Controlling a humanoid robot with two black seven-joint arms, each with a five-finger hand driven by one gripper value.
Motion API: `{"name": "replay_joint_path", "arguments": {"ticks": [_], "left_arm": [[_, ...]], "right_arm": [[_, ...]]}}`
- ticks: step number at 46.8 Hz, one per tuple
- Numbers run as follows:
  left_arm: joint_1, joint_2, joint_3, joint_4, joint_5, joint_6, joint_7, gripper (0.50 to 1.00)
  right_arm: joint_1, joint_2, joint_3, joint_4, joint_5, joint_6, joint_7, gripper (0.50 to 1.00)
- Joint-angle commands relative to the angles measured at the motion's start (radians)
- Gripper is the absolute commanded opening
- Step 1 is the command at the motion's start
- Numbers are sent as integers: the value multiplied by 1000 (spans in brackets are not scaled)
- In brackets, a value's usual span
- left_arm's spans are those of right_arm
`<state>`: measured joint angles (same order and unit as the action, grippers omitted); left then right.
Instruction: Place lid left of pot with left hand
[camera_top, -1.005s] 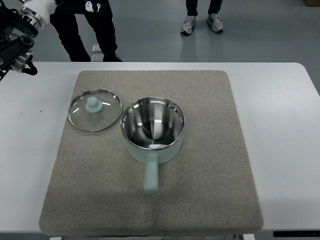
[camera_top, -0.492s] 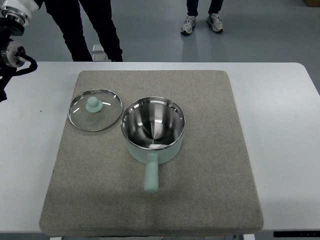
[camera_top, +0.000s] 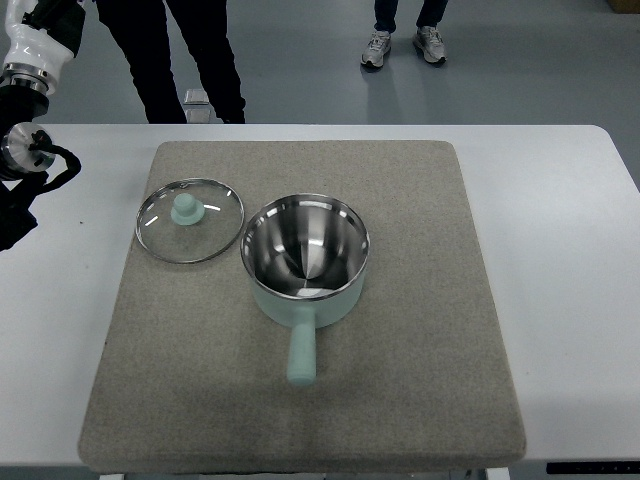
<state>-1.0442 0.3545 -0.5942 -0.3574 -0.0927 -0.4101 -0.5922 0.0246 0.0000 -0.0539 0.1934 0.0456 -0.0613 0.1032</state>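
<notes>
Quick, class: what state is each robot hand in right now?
Left hand: at the picture's left edge, holding nothing; open or shut cannot be told.
Right hand: not in view.

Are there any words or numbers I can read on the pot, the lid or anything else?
None can be read.
The pot, the lid, the mat and the table show no print.
The left hand shows none either.
</notes>
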Motion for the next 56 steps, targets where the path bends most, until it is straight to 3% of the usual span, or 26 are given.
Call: {"name": "replay_joint_path", "arguments": {"ticks": [1, 11, 20, 26, 29, 35, 43, 56], "left_arm": [[1, -8, -6, 5, -1, -3, 0, 994], [-17, -95, -44, 135, -4, 47, 72, 994], [-16, -106, -75, 144, -36, 56, 117, 994], [-17, -135, -105, 146, -82, 191, 206, 994], [-23, -140, -108, 137, -99, 221, 215, 994], [-28, -138, -110, 138, -102, 199, 213, 994], [-17, -131, -144, 152, -122, 64, 213, 994], [-17, -138, -151, 167, -122, 60, 213, 994]], "right_arm": [[0, 0, -1, 0, 0, 0, 1, 924], [0, 0, 0, 0, -1, 0, 0, 924], [0, 0, 0, 0, 0, 0, 0, 924], [0, 0, 0, 0, 0, 0, 1, 924], [0, 0, 0, 0, 0, 0, 0, 923], [0, 0, 0, 0, 0, 0, 0, 924], [0, 0, 0, 0, 0, 0, 0, 924], [9, 0, 8, 11, -4, 9, 0, 924]]}}
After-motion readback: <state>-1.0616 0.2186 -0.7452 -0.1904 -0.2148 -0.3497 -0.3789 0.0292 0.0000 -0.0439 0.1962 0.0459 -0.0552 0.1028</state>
